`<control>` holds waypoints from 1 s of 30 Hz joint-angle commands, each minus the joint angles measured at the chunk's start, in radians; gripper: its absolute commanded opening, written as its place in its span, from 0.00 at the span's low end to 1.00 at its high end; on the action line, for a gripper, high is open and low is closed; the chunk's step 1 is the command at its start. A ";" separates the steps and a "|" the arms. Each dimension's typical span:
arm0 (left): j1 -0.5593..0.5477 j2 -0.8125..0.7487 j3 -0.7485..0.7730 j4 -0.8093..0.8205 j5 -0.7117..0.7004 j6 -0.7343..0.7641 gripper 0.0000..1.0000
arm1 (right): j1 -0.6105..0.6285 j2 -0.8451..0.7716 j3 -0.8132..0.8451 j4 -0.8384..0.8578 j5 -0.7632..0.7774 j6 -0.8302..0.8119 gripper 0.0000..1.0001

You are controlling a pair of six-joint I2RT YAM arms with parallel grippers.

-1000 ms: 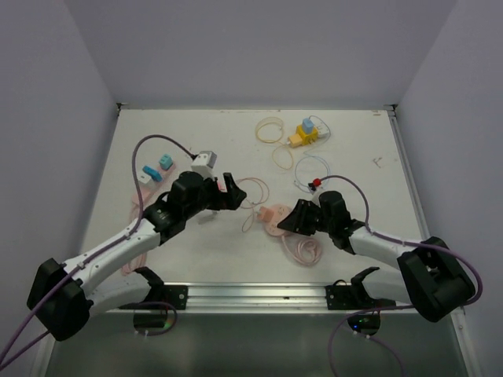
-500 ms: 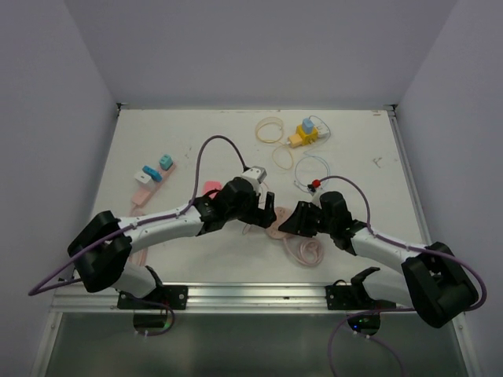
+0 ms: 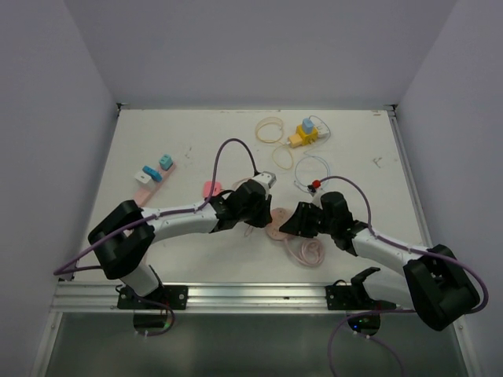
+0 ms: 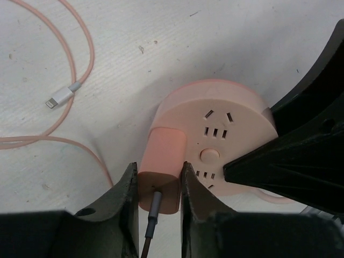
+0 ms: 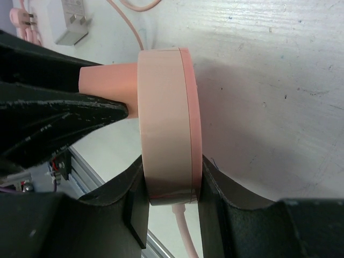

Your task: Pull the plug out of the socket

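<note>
Plug [image 4: 164, 161] sits in the left part of the round socket [image 4: 231, 129], near-centre of the tabletop [image 4: 161, 48], between the two arms. Left end effector [image 4: 158, 172] is closed on it, one finger flat on each side of the plug body, with no gap visible in the left wrist view. Right end effector [image 5: 172, 169] is clamped on the socket from the right, pinching across its thickness at the rim.

Key relation: the plug's long axis stands square to the socket face. The right wrist view shows it sticking straight out of the flat side. The face looks toward the left arm, so I'd judge the pull line is out to the left along that axis. Left arm owns the pull; right arm only has to hold the socket.

Grey lead [image 4: 153, 215] leaves the plug's outer end between the left fingers and may drag. Risk: any off-axis pull could bind the pins or twist the socket out of the right grip. Loose pink cable [image 4: 75, 59] lies to the left of the socket.
</note>
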 commanded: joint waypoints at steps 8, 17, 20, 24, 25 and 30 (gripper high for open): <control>-0.003 -0.103 0.006 0.016 -0.079 0.020 0.00 | -0.002 -0.017 0.022 -0.108 0.074 -0.052 0.00; -0.002 -0.286 -0.047 0.046 -0.186 0.056 0.00 | -0.003 0.054 0.070 -0.315 0.261 -0.044 0.00; -0.003 -0.327 -0.083 0.071 -0.196 0.066 0.00 | -0.002 0.098 0.079 -0.340 0.287 -0.033 0.00; -0.003 -0.364 -0.099 0.059 -0.234 0.086 0.00 | -0.003 0.106 0.079 -0.344 0.306 -0.029 0.00; -0.002 -0.374 -0.099 0.047 -0.260 0.089 0.00 | -0.003 0.105 0.076 -0.340 0.300 -0.030 0.00; 0.009 -0.413 -0.103 0.019 -0.283 0.091 0.00 | -0.002 0.074 0.067 -0.311 0.272 -0.030 0.00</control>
